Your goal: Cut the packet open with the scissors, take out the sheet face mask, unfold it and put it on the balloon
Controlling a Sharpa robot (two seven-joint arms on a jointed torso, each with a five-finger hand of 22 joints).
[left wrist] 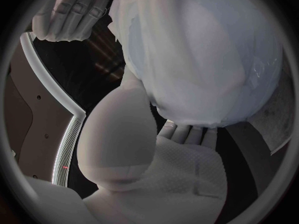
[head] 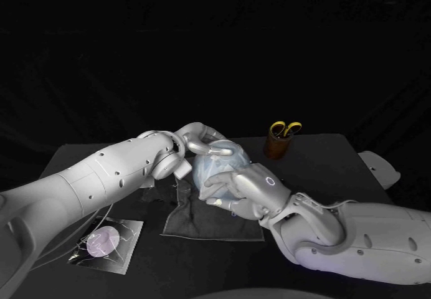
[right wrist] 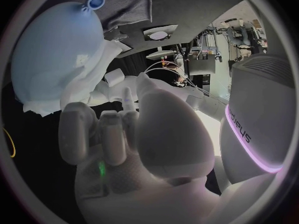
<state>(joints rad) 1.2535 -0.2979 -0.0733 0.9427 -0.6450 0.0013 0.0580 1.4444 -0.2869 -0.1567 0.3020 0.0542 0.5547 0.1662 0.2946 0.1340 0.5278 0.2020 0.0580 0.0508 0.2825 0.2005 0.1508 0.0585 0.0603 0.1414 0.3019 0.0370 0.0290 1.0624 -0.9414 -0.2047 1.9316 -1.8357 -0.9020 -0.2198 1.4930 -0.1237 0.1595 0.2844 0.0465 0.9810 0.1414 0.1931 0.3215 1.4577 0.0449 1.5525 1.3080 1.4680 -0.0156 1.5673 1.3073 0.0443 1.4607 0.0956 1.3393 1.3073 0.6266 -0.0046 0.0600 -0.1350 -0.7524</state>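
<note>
- Far left on the black table [head: 334, 163], near its front edge: the packet [head: 106, 242] lies flat, well apart from both hands, with a pale purple oval on its face.
- Left of centre: the left hand [head: 199, 138] reaches over the top of the balloon [right wrist: 53, 50]. Its fingers are curved down onto the crown. In the left wrist view the thumb stands up one side and the fingers [left wrist: 187, 133] lie under the other, so the hand cups the balloon and holds it.
- Centre: the pale blue balloon sits between the two hands, above a dark cloth [head: 211, 223] spread on the table. The white sheet mask [left wrist: 206, 59] is draped over it and covers most of the side that faces the left palm. Its lower edge hangs loose and wrinkled. In the right wrist view the knotted neck points away from that hand, and the blue skin on that side is bare.
- Right of centre: the right hand [head: 242, 192] is against the lower front of the balloon, fingers curled in close to the mask's edge. Cannot tell whether they pinch the mask or only press on it.
- Right, toward the back of the table: the scissors [head: 286, 129] stand with yellow handles up in a brown cup [head: 278, 148], apart from both hands.
</note>
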